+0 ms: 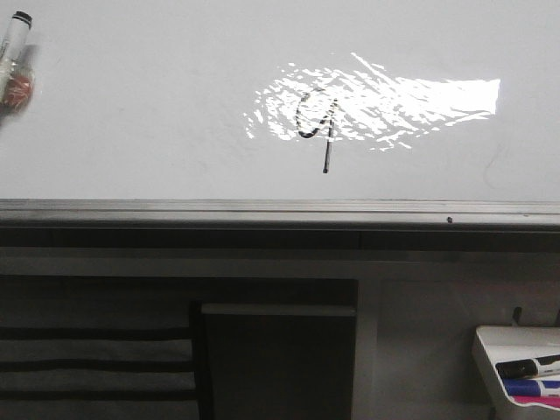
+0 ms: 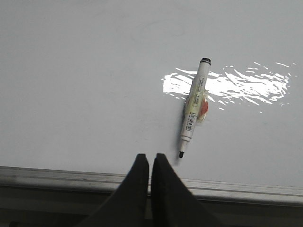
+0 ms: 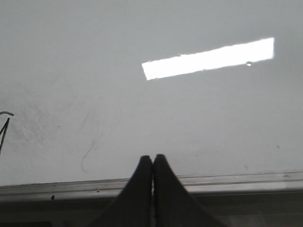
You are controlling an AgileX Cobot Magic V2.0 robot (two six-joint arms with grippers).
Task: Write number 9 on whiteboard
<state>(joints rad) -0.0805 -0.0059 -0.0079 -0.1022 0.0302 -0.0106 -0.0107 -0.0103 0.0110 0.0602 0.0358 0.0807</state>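
Closest to the lens in both wrist views, dark fingertips pressed together: left hand [image 2: 150, 163] closed with only a hairline gap, holding nothing; right hand [image 3: 152, 163] likewise closed and without a load. Both poised over the grey metal rail [image 1: 262, 210] along the lower edge of the whiteboard [image 1: 131, 114].

Further up the board, in the front view, the number 9 [image 1: 317, 127] drawn in black: a rounded open loop inside the bright glare patch [image 1: 376, 105], thin straight tail dropping below the glare, well clear of the rail. Only a sliver of its strokes visible at the edge of the right wrist view.

Well apart from the digit, at the far left of the board in the front view, a white marker [image 1: 13, 39] with black cap end, lying flat on the surface, uncapped black tip toward the rail in the left wrist view, something orange-red beside its barrel; just beyond the left fingertips, not touching.

Below the board at lower right, a small white tray [image 1: 490, 350] with coloured markers [image 1: 529, 378] inside.
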